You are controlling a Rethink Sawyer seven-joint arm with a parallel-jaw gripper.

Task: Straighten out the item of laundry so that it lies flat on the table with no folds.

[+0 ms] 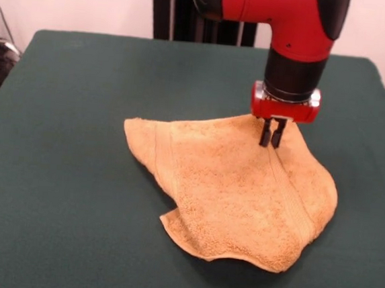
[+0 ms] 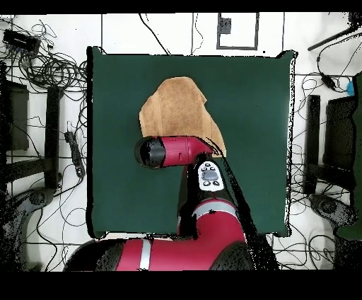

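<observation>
The item of laundry [image 1: 235, 191], a golden-orange terry towel, lies rumpled on the green table [image 1: 62, 173], right of centre in the front view. One corner is folded over at the near side, and a raised ridge runs from its far edge toward the near right. My gripper [image 1: 272, 133] stands upright at that far edge. Its two dark fingers are close together, pinching a fold of the cloth. From overhead, the towel [image 2: 177, 106] spreads away from the arm's wrist [image 2: 170, 151], which hides the gripper and the towel's edge beneath it.
Green table cloth [image 2: 254, 106] extends widely on every side of the towel. Cables and dark equipment [image 2: 42, 71] lie on the floor around the table. The arm's red links [image 2: 205, 212] cross the table's edge nearest the base.
</observation>
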